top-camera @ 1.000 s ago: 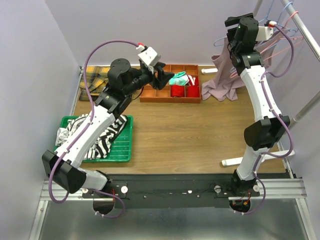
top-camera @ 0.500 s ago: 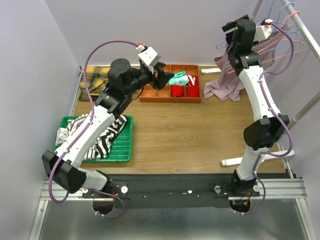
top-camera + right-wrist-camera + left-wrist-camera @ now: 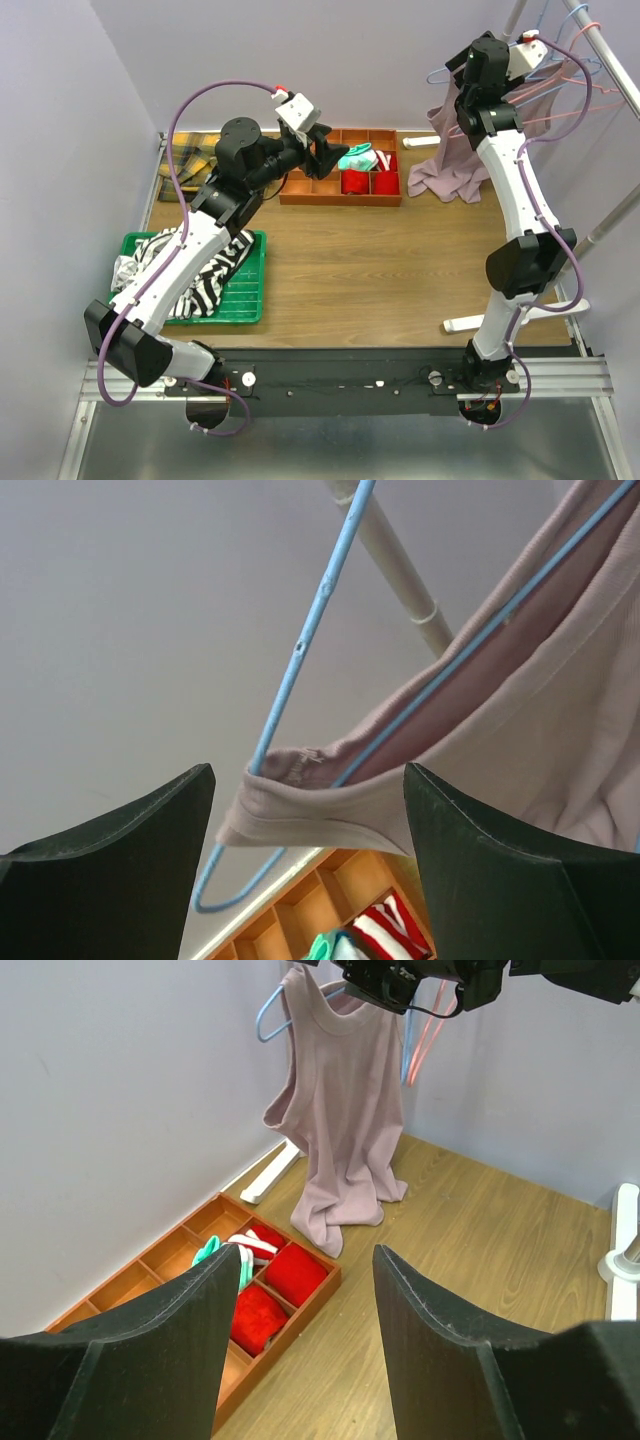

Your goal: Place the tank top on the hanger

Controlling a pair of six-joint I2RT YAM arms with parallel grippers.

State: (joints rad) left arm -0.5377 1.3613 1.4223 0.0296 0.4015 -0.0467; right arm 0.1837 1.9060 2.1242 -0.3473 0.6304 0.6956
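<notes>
The mauve-pink tank top (image 3: 447, 150) hangs on the light-blue hanger (image 3: 436, 75) at the back right, its hem pooled on the table. In the left wrist view the top (image 3: 340, 1090) drapes from the hanger (image 3: 268, 1015), with my right gripper (image 3: 400, 980) at its neckline. My right gripper (image 3: 466, 72) is raised by the rail. In the right wrist view its jaws (image 3: 310, 830) stand open on either side of a strap (image 3: 330, 805) looped over the hanger wire (image 3: 300, 650). My left gripper (image 3: 328, 152) is open and empty above the orange tray, as the left wrist view (image 3: 305, 1350) shows.
An orange compartment tray (image 3: 300, 186) holds red and teal cloths. A green tray (image 3: 250, 300) holds the striped garment (image 3: 200, 270). A yellow plaid cloth (image 3: 195, 150) lies at the back left. The rack pole (image 3: 600, 60), pink hangers (image 3: 570, 95) and rack foot (image 3: 480, 322) stand on the right.
My right gripper has lowered slightly and turned. The left arm has not moved.
</notes>
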